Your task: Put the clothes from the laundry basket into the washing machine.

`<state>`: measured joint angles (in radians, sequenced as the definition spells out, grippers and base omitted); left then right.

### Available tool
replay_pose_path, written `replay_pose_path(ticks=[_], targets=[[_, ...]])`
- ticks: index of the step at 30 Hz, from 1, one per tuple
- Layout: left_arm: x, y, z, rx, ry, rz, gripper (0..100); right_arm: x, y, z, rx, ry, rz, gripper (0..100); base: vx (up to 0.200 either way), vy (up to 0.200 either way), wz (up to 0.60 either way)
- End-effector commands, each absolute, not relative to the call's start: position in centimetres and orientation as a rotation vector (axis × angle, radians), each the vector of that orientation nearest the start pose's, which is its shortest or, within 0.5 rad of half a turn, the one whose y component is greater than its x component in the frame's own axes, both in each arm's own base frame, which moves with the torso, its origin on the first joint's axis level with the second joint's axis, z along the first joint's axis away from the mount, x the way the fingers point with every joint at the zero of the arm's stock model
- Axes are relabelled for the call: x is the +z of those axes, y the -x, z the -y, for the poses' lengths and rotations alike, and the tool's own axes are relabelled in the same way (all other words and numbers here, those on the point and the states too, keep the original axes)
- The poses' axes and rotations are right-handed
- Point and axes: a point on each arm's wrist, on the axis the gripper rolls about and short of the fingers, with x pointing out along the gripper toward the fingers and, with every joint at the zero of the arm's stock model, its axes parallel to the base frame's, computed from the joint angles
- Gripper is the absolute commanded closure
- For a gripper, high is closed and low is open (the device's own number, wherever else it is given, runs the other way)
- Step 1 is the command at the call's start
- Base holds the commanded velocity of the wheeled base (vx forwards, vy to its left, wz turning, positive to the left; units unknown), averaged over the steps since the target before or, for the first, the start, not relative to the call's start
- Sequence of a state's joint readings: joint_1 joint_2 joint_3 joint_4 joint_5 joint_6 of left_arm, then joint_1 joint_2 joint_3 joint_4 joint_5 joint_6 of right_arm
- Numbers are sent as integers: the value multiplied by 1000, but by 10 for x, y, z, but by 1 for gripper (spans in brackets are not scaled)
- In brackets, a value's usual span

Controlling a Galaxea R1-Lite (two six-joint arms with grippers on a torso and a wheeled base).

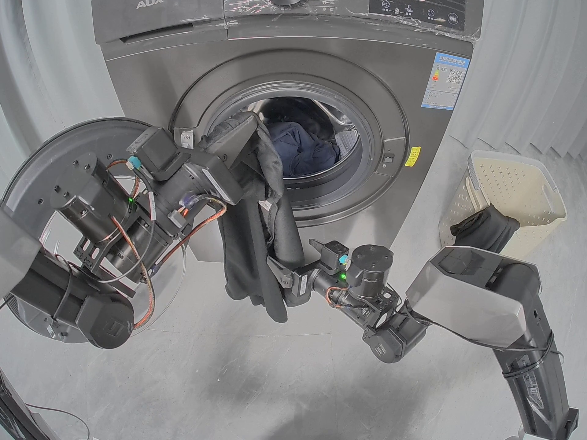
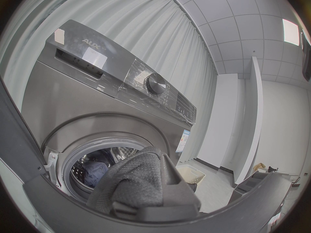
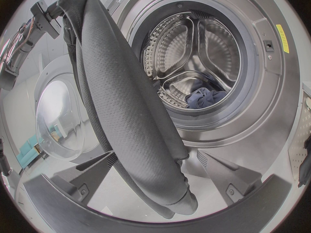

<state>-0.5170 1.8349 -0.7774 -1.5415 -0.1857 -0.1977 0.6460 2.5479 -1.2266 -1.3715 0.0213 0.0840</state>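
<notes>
Left gripper (image 1: 235,135) is clamped on the upper end of a dark grey garment (image 1: 260,233), at the left edge of the washing machine's (image 1: 281,62) round opening, just left of centre in the head view. In the left wrist view the cloth is bunched up in that gripper (image 2: 152,185), with the drum (image 2: 97,169) just beyond it at lower left. The rest of the garment hangs in a long fold down the front of the machine, outside the opening.

Right gripper (image 1: 276,276) sits low in the middle of the head view, against the hanging tail. In the right wrist view its fingers (image 3: 97,165) are spread wide and the fold runs between them, so it is open and not pinching.

I judge the step in hand to be the loading of this one piece: it is at the mouth but not yet inside. A navy garment (image 1: 302,148) already lies in the drum. Next, the held end needs carrying deeper past the rim before letting go, and the dangling tail needs lifting over the lip so that it does not slide back out.

At the right edge, the laundry basket (image 1: 520,197) has a black garment (image 1: 486,227) draped over its rim, so more remains to move. The door (image 1: 36,172) stands open at the left.
</notes>
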Motion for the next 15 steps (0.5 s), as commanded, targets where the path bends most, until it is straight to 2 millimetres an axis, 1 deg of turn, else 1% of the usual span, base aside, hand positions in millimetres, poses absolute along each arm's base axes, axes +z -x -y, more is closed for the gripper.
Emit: replay_pose_path(ticks=[1, 6, 8, 11, 15], targets=[[221, -277, 162, -734, 267, 416, 100, 25, -374, -299, 700, -103, 51, 0, 0, 0, 0], [221, -277, 162, -736, 269, 415, 100, 32, -375, -315, 729, -112, 73, 0, 0, 0, 0], [221, -277, 162, -734, 268, 415, 100, 36, -376, -318, 731, -116, 85, 0, 0, 0, 0], [223, -276, 162, -736, 269, 420, 100, 40, -380, -321, 719, -125, 104, 0, 0, 0, 0], [222, -276, 162, -736, 269, 417, 100, 43, -390, -318, 683, -135, 130, 0, 0, 0, 0]])
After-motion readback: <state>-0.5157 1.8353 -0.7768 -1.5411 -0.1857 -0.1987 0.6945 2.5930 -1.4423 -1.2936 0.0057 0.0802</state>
